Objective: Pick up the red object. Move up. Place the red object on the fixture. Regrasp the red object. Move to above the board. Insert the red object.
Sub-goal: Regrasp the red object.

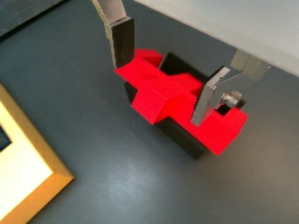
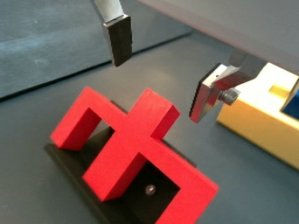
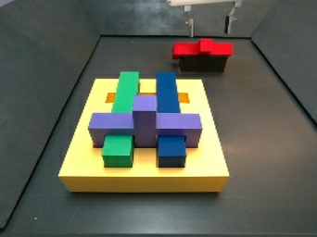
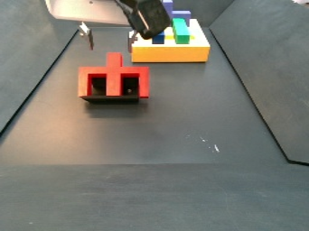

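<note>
The red object point(image 1: 176, 96) is being carried by the fixture point(image 3: 202, 63), standing upright, well apart from the board point(image 3: 77, 148). It is being seen in both wrist views and both side views.

The pincer point(image 1: 166, 74) is being held above the piece with its jaws spread wide; nothing is being gripped. The fingers point(image 2: 119, 39) are being kept clear of the red surfaces in a wrist view, one plate to each side of the central stem.

Handling, as judged: the piece is being read as rigid and light, probably smooth plastic, so some slip under the pads is being allowed for. No fragility is being expected.

Hold point, as judged: the central stem is being favoured, its parallel flat faces being squeezed squarely, so the legs are being left free for insertion.
</note>
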